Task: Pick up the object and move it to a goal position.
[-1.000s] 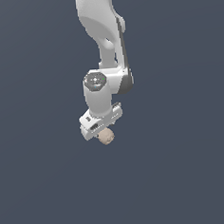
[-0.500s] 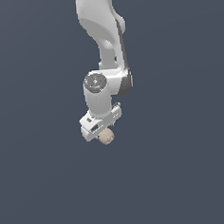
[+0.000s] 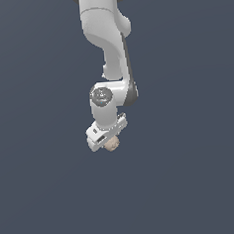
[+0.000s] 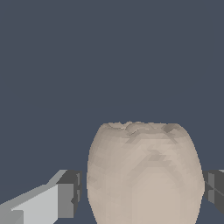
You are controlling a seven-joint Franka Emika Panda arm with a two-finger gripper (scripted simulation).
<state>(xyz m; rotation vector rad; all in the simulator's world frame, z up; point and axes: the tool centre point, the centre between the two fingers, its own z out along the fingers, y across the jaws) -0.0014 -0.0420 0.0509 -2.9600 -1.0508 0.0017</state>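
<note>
The object (image 3: 113, 145) is a small, lumpy beige-tan ball, much narrower than the white hand above it. It sits between the fingertips of my gripper (image 3: 108, 141), which points down below the white arm in the middle of the exterior view. In the wrist view the ball (image 4: 144, 175) fills the space between the two dark finger pads (image 4: 72, 199), and the jaws are open around its sides. My gripper (image 4: 142, 199) is not yet shut on the ball.
Only a plain dark grey-blue background shows around the arm in both views. No other objects, edges or goal marker can be seen.
The wrist has moved slightly down in the exterior view and the arm's upper links have shifted. The ball stays at nearly the same spot.
</note>
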